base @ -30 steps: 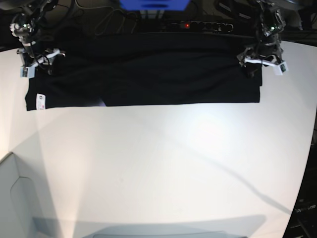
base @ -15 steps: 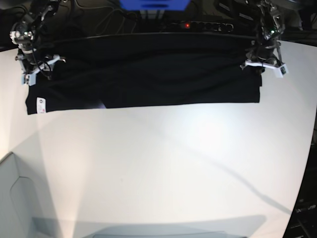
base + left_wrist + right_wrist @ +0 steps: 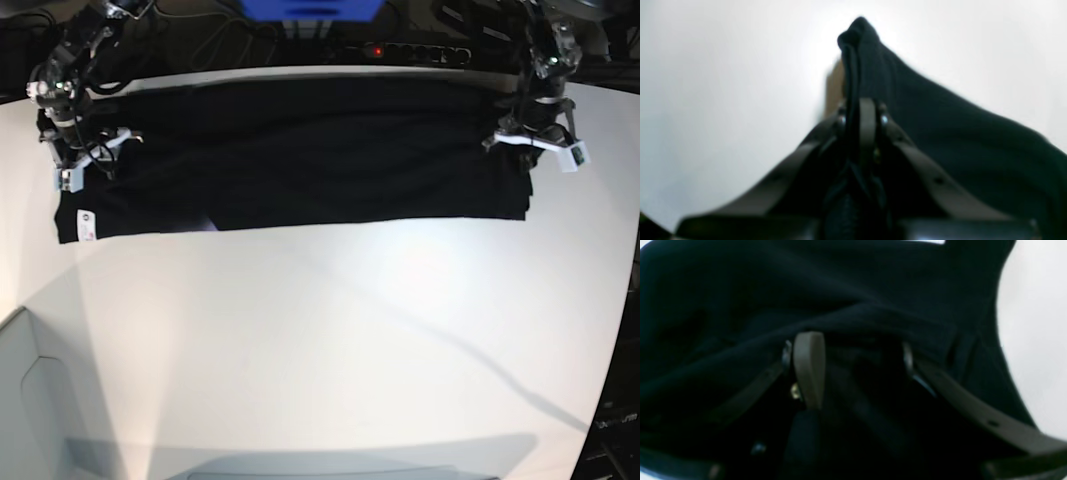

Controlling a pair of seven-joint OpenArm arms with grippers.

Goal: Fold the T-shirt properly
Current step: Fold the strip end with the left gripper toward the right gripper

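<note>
The black T-shirt lies spread as a wide band across the far side of the white table. Its small white tag is at the front left corner. A sliver of purple-blue print shows at the front hem. My left gripper is shut on the shirt's right end; in the left wrist view the gripper pinches a raised fold of the shirt. My right gripper is part open at the left end. In the right wrist view dark cloth lies under its parted fingers.
A power strip with a red light, cables and a blue object sit behind the table's far edge. A pale grey panel is at the lower left. The table's curved right edge borders dark floor.
Both grippers have moved toward the near side, dragging the shirt with them. Its front hem and tag sit lower in the base view, and a strip of white table shows behind its far edge.
</note>
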